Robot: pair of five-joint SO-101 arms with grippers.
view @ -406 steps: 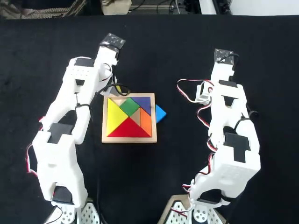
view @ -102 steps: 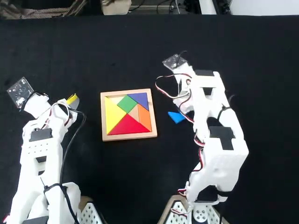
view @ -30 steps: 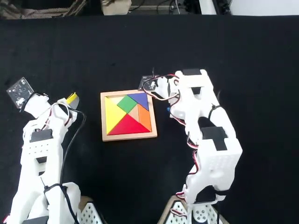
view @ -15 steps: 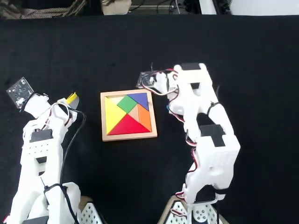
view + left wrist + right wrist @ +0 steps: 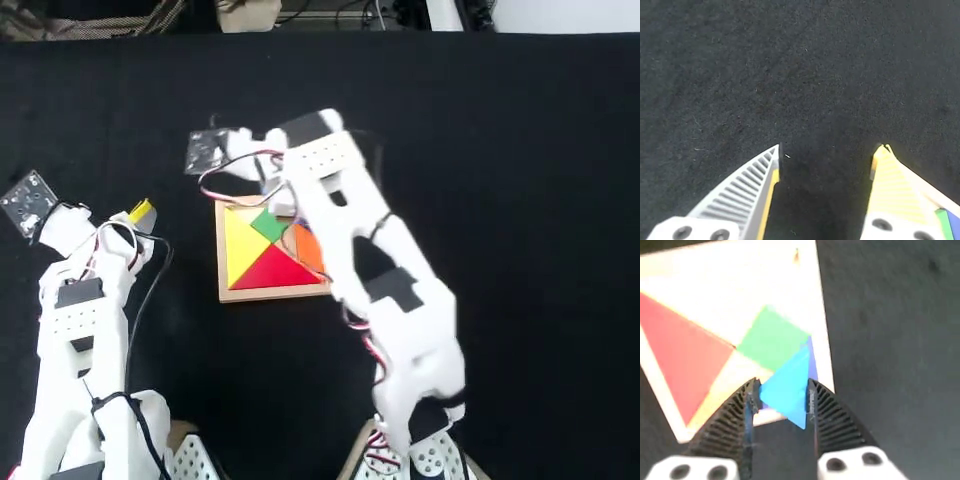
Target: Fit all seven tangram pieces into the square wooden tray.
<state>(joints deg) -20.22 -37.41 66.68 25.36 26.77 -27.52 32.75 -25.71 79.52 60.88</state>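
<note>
The square wooden tray (image 5: 270,293) lies at mid-table with yellow (image 5: 240,248), red (image 5: 270,270), green (image 5: 268,225) and orange (image 5: 310,252) pieces in it. My right arm (image 5: 325,175) stretches over the tray's far right part and hides that corner. In the right wrist view my right gripper (image 5: 782,386) is shut on a blue triangle (image 5: 787,387), held above the tray (image 5: 821,315) near the green square (image 5: 772,337) and a purple piece (image 5: 810,347). My left gripper (image 5: 830,150) is open over bare cloth; the high view places it (image 5: 135,215) left of the tray.
Black cloth (image 5: 520,200) covers the whole table, with open room to the right of the tray and in front of it. Cables and clutter (image 5: 250,12) sit beyond the far edge. The left arm's body (image 5: 75,320) stands at the near left.
My right arm has swung left from beside the tray's right edge to over the tray's far part, carrying the blue triangle. The left arm shifted well to the left.
</note>
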